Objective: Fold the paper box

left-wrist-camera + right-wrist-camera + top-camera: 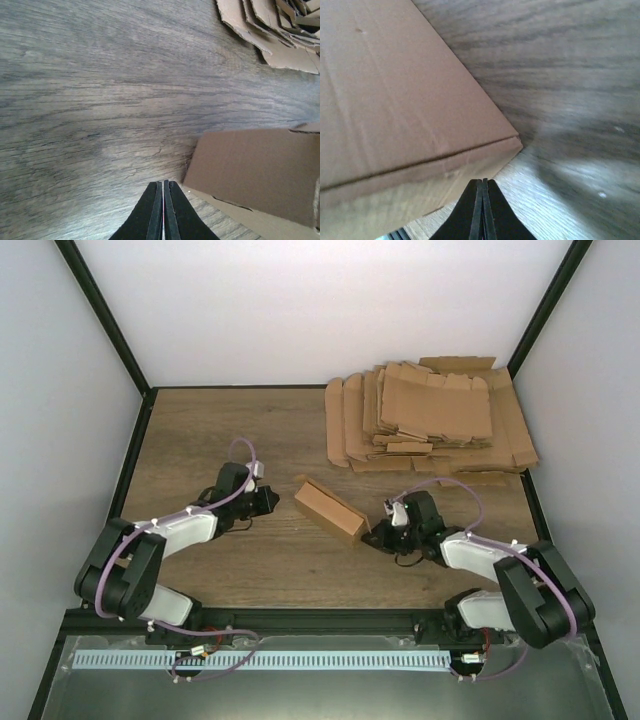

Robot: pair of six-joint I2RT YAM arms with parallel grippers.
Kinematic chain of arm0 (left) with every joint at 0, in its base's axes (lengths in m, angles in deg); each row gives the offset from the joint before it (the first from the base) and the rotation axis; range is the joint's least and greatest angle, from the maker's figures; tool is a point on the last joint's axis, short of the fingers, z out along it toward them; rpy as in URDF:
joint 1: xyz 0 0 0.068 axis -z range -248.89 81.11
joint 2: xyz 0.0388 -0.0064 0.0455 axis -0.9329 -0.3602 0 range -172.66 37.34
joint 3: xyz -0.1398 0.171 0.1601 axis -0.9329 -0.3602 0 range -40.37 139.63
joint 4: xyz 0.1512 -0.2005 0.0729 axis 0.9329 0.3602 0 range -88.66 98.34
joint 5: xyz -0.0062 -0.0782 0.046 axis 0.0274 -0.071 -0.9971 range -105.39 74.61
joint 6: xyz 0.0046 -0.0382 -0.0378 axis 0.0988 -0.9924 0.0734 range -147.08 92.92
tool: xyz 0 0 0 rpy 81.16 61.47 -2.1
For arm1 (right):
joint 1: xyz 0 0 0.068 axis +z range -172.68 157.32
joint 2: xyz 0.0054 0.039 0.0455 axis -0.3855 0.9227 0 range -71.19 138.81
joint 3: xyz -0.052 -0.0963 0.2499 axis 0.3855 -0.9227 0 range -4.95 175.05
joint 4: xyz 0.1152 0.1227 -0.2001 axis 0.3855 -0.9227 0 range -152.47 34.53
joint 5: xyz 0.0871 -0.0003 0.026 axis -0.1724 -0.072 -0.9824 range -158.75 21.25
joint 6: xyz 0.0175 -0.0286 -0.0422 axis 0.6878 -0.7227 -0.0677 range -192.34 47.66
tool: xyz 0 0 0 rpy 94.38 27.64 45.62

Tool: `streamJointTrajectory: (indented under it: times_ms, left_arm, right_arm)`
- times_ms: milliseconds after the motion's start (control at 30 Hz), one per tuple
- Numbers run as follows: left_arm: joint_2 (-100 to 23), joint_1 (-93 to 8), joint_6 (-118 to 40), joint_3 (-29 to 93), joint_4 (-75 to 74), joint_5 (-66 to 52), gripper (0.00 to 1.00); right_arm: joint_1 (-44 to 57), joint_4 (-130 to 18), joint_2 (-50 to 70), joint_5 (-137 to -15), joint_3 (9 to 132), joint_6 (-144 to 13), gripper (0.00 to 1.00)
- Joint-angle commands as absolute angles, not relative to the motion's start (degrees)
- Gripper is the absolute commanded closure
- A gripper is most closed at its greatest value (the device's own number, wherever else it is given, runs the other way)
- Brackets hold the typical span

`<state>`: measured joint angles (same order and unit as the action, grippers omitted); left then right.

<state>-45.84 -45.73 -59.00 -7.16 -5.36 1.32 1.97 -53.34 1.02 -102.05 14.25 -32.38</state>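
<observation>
**A:** How far can the folding be judged to have come?

**B:** It is judged nearly done. The paper box (330,508) is seen formed into a small oblong, with crisp edges and a long flap still standing up along its far edge. In the left wrist view a seam along its near edge is seen slightly gaping and a small tab is lifted at one end. A last pressing or tucking may be what is left.

**A:** Where is it found, and how are the fingers set?

**B:** It lies between the two arms. It is just ahead and to the right of the left gripper (162,182), and just ahead and to the left of the right gripper (482,181). A corner is close to each set of tips, but contact cannot be confirmed. Both pairs of fingers are pressed together and nothing is held.

**A:** What is noted of the materials?

**B:** Plain matte brown cardboard is seen, faintly ribbed and sharply creased. Beneath it is the table (220,430), a grained wood surface. A loose pile of flat blanks (430,420) is seen far ahead of both grippers, its edges ragged and notched.
</observation>
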Motion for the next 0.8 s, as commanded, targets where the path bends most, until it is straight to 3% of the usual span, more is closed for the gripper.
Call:
streamJointTrajectory:
  times_ms: [0, 267, 600, 767]
  left_arm:
    - [-43.4, -45.97, -57.13, -6.37, -3.52, -0.51, 0.96]
    - [-37.79, -45.89, -56.65, -7.28, 0.76, -4.19, 0.95]
    - [-31.0, -45.96, -56.06, -8.55, 3.07, -10.67, 0.85]
    - [-30.72, -46.04, -56.81, -6.87, 5.73, -14.72, 0.85]
  right_arm:
    - [2.46, -43.65, 4.75, -105.22, 16.66, -29.78, 0.99]
    - [2.37, -47.2, 13.11, -101.62, 27.16, -35.18, 0.99]
    - [2.05, -50.85, 26.44, -101.13, 41.88, -41.84, 0.99]
    - [1.54, -53.4, 26.63, -98.41, 43.97, -45.34, 0.99]
